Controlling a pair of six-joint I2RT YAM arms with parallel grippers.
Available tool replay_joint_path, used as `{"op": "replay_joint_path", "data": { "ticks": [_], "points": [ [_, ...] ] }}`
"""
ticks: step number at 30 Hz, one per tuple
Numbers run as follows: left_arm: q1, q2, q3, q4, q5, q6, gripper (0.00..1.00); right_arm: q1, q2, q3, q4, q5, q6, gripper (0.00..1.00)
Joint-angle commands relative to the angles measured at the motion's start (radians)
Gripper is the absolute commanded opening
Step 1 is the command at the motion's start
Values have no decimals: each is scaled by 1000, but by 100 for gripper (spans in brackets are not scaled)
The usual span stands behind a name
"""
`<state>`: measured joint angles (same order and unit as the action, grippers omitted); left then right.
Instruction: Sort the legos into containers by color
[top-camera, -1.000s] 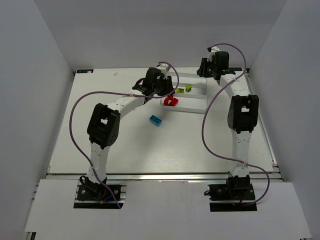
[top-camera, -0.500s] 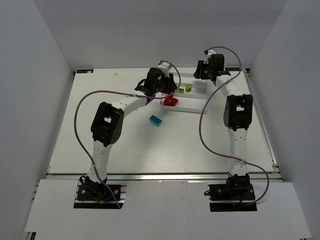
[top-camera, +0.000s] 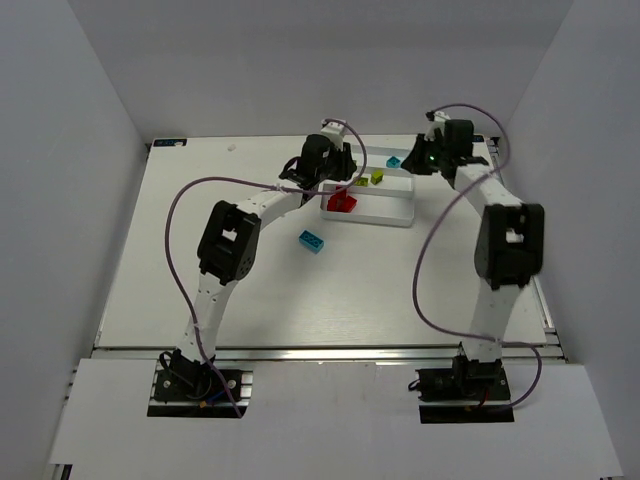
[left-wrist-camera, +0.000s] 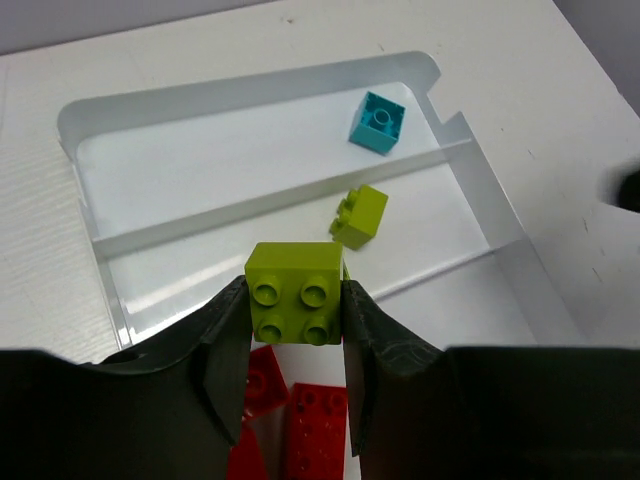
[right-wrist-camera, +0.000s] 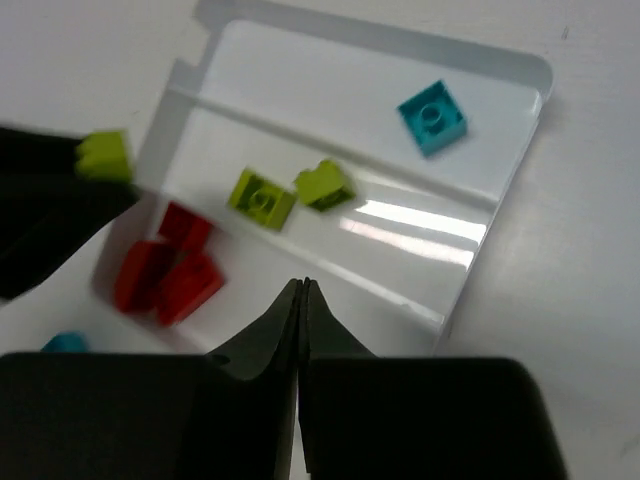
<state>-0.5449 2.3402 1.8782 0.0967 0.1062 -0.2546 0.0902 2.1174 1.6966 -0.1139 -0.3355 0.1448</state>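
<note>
My left gripper (left-wrist-camera: 294, 300) is shut on a yellow-green lego (left-wrist-camera: 294, 292), held above the near part of the white tray (left-wrist-camera: 200, 170). In the top view this gripper (top-camera: 335, 172) is over the tray's left end (top-camera: 400, 222). Two yellow-green legos (right-wrist-camera: 261, 198) (right-wrist-camera: 324, 185) lie in the middle compartment. A cyan lego (right-wrist-camera: 432, 117) lies in the far compartment. Red legos (right-wrist-camera: 165, 265) lie in the near compartment. A second cyan lego (top-camera: 311, 240) lies on the table outside the tray. My right gripper (right-wrist-camera: 303, 285) is shut and empty above the tray's right end (right-wrist-camera: 400, 250).
White walls stand close on the left, right and back of the table. Purple cables loop from both arms. The right arm's wrist (top-camera: 450, 140) hangs by the tray's far right corner.
The right arm has come a little nearer from the tray's far side. A cyan lego now shows in the far compartment. The left gripper has edged right over the tray with its lego.
</note>
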Motion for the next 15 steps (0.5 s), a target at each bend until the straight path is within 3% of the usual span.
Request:
{"op": "replay_joint_path", "data": {
  "ticks": [1,3,6,7,8,10,11,12,15],
  "points": [
    [2,19,85,20,-49,29,0,-64,-333,-246,190,-193,61,0],
    [2,45,128,12,-63,34,0,-78,-502,-409,212,-290,64,0],
    [2,85,165,-18,-75,37,0,-121,-670,-512,192,-367,32,2],
    [2,91,164,-25,-82,35,1,-127,-704,-564,185,-387,16,23],
    [2,93,162,-25,-86,32,4,-138,-752,-578,175,-402,3,31],
    [2,96,154,-31,-88,17,20,-142,-796,-595,131,-430,-23,53],
    [2,96,154,-35,-86,12,29,-150,-806,-600,122,-445,-27,55],
    [2,97,153,-46,-86,6,46,-153,-813,-606,119,-457,-33,56],
    [2,82,144,-63,-79,3,57,-152,-827,-638,120,-468,-60,58]
  ]
}}
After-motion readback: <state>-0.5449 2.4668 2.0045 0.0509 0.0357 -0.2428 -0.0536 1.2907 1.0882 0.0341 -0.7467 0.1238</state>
